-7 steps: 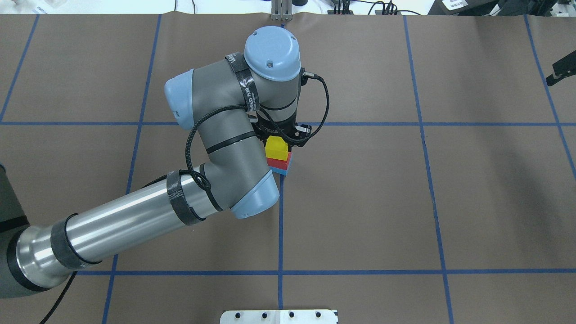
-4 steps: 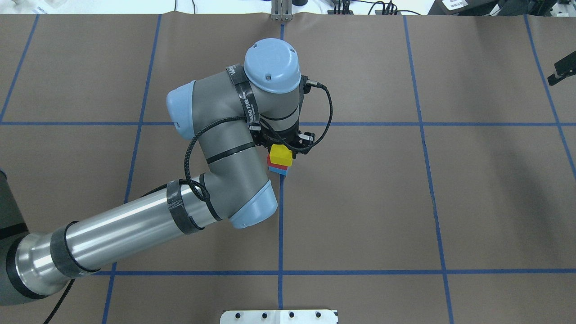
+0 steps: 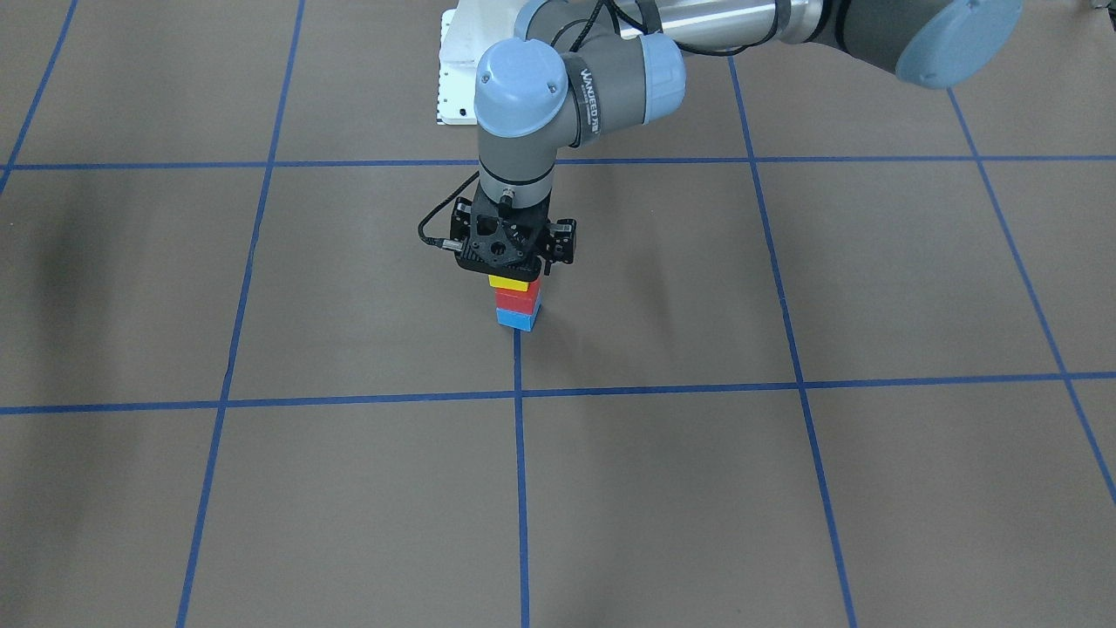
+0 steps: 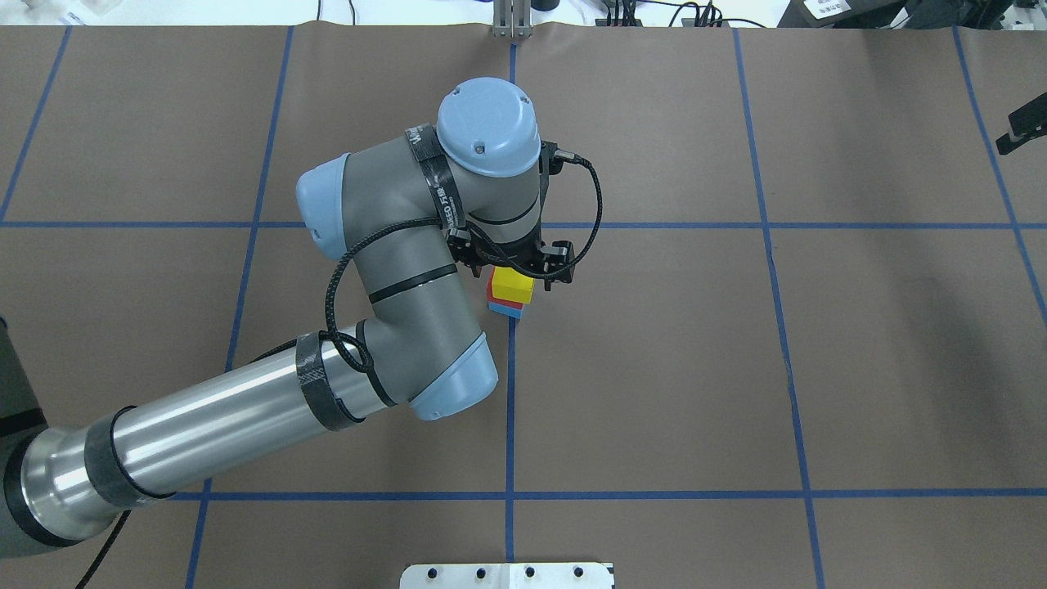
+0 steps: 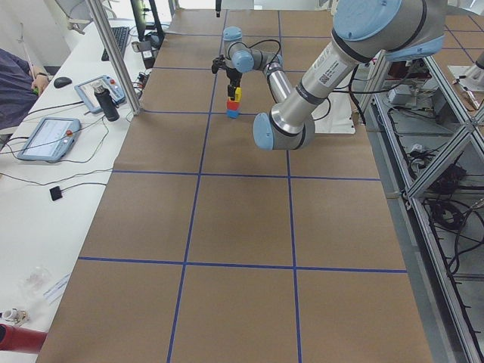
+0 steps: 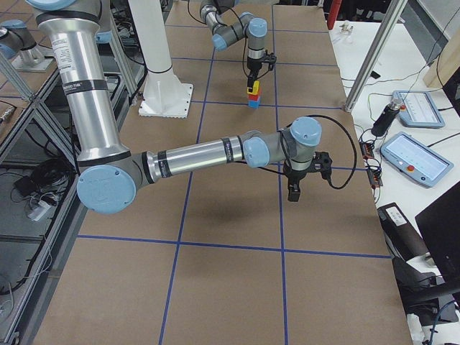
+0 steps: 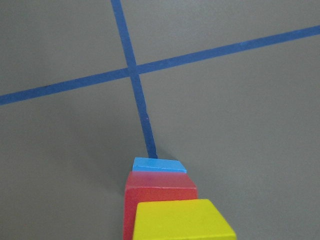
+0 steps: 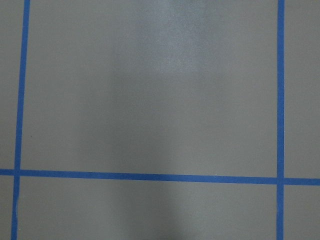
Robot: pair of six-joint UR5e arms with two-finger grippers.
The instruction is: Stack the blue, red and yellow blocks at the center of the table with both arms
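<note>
Yellow block (image 4: 513, 284) sits square on red block (image 3: 516, 299) over blue block (image 3: 516, 319) at the surface (image 4: 654, 368) centre cross, left pincer (image 3: 513, 272) open around it; whether right pincer (image 6: 294, 192) is open, I cannot tell.

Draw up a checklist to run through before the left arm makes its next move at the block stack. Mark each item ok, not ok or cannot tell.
1. Order from the bottom is blue block, red block, yellow block: ok.
2. Stack stands on the middle tape line: ok; the line runs right up to the blue block.
3. Blocks sit squarely on each other: cannot tell; the left hand covers the yellow block's top.
4. Left hand is open around the yellow block: ok; its fingers are wide apart.
5. Right hand is clear of the stack: ok; it hangs over bare table, far from the blocks.
</note>
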